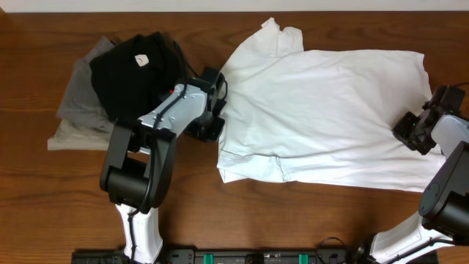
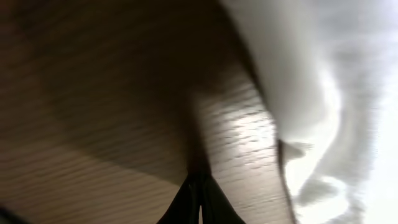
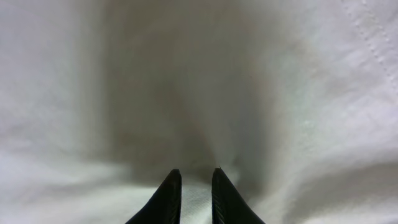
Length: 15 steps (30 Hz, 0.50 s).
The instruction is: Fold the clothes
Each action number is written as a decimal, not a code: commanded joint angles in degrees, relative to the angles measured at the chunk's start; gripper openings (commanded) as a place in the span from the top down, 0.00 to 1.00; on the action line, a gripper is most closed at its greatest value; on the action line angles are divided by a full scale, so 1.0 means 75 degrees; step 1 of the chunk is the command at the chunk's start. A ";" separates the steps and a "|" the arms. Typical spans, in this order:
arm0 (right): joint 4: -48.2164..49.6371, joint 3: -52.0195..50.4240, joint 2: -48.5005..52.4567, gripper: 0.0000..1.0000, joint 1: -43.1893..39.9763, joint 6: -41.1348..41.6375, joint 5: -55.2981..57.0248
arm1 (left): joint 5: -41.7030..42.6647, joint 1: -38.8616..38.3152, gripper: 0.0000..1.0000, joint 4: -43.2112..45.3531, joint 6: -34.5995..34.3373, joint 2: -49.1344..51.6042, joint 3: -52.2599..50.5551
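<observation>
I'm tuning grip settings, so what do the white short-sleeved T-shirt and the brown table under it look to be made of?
The white short-sleeved T-shirt looks like soft matte knit cotton or a blend: it wrinkles gently and shows a stitched seam. The brown table looks like wood or wood-grain laminate, slightly glossy: streaked grain, with glare in the left wrist view.

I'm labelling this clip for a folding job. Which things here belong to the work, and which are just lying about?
Belongs to the job:
- white T-shirt, spread out on the table

Just lying about:
- black garment, at the left, apart from the shirt
- grey garments, partly under the black one
</observation>
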 commanded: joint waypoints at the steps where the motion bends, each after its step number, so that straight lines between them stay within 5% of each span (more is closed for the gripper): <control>1: -0.0006 0.0009 0.0020 0.84 -0.0047 -0.0341 0.0050 | 0.0233 0.0032 0.92 0.0111 -0.0093 -0.0513 0.0265; 7: -0.0003 0.0009 0.0020 0.84 -0.0052 -0.0338 0.0047 | 0.1641 0.0032 0.89 0.0915 -0.0058 -0.0796 0.0259; 15: -0.0009 0.0009 0.0020 0.83 -0.0052 -0.0335 -0.0009 | 0.1716 0.0029 0.85 0.1443 0.0052 -0.0729 -0.0189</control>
